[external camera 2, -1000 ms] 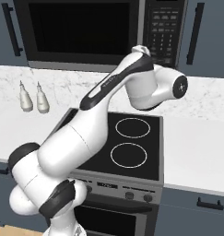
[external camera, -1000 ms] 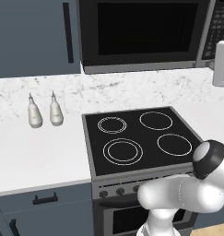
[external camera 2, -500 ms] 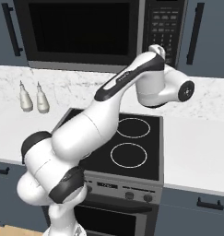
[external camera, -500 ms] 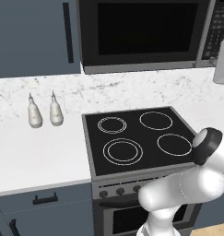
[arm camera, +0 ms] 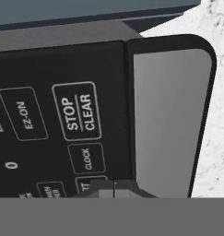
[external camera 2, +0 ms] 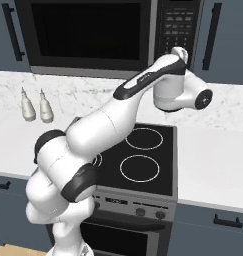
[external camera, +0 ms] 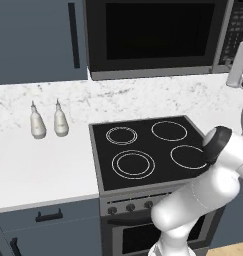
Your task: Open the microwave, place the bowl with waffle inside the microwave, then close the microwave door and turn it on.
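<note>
The microwave (external camera 2: pixel 93 35) hangs above the stove with the microwave door (external camera: pixel 158 32) closed flat and its window dark. The button panel (external camera 2: pixel 176 25) sits at its right edge. My arm reaches up to the panel's lower part. My gripper (arm camera: pixel 113 188) is shut, its fingertips together right at the panel (arm camera: pixel 62 124), just below the CLOCK and STOP CLEAR buttons and beside the steel edge strip (arm camera: pixel 166 120). From the right base view my hand (external camera 2: pixel 179 51) covers the panel's bottom. The bowl with waffle is out of view.
A black four-ring stove (external camera: pixel 148 150) lies below the microwave, flanked by white marble counter (external camera: pixel 38 165). Two white bottles (external camera: pixel 47 120) stand on the left counter. Blue-grey cabinets with black handles (external camera 2: pixel 211 35) flank the microwave.
My hand has swung right and slightly up, from in front of the door's right edge to the button panel. The elbow shifted with it. The microwave stays closed.
</note>
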Controlling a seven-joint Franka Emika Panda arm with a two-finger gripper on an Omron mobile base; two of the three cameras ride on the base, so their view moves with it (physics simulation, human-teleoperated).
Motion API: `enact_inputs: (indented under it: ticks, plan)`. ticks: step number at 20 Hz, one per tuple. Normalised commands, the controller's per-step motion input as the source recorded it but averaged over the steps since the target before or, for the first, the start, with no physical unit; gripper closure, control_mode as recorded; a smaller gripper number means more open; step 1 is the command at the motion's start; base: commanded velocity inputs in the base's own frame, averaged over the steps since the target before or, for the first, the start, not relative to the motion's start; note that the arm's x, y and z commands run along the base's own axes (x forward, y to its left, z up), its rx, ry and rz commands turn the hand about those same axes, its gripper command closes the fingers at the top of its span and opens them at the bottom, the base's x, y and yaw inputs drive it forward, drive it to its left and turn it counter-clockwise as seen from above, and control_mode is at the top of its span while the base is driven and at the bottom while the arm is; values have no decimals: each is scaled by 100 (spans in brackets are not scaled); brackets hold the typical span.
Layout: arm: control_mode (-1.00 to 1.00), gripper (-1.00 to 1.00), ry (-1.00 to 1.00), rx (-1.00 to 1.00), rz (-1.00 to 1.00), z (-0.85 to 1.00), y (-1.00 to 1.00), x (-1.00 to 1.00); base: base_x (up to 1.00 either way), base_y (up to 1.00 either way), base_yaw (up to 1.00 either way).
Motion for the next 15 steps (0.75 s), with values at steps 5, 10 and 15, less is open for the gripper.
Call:
enact_inputs:
  ticks: [5, 10, 15]
  plan:
    - [-100, 100, 0, 13, -1, 0, -2, 68, 0, 0, 0]
    - [-100, 100, -17, 8, -2, 0, 0, -13, 0, 0, 0]
    - [-100, 100, -39, 2, -7, -50, 7, -100, 0, 0, 0]
